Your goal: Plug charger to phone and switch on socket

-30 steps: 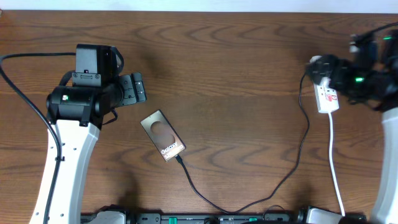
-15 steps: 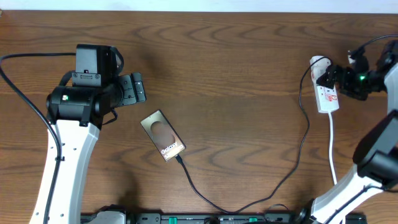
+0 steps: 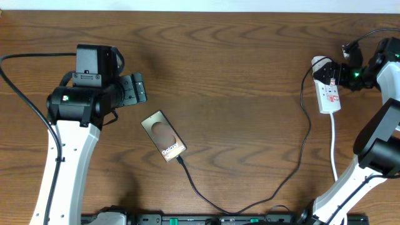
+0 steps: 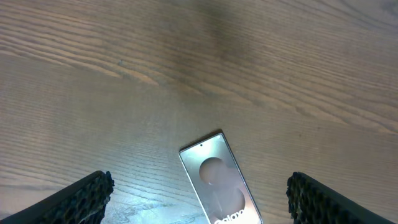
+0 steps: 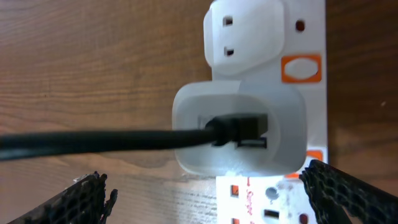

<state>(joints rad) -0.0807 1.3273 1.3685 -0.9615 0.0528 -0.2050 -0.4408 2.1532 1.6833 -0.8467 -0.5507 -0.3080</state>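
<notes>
Two tools are in view, both spread wide and holding nothing. The left tool point(image 3: 136, 88) hangs above the brown wood-grain bench point(image 3: 237, 75) near the small flat dark-grey phone with a glossy face point(image 3: 164, 136). In the left wrist view its fingertips point(image 4: 81, 196) sit in the lower corners, with the phone point(image 4: 217, 180) between and beneath them, untouched.

The right tool point(image 3: 334, 74) is over the upper end of the narrow white power strip point(image 3: 329, 97). From the right wrist, its fingertips point(image 5: 342, 193) flank a rounded white adapter block point(image 5: 280, 112) seated in the strip point(image 5: 308, 43). Whether they touch the block cannot be told.

White print on the phone reads "Galaxy" from overhead; the smaller line under it is too small to read. Red lettering on the strip is also illegible.

One phone, one strip and one long thin black charger cable point(image 3: 309, 131) lie on the bench. The cable point(image 5: 112, 140) enters the adapter at one end, and its tip meets the phone's lower short edge. Two orange switches point(image 5: 301, 68) show on the strip, the second only partly. One white cord point(image 3: 334, 150) runs from the strip toward the bench's near edge.
</notes>
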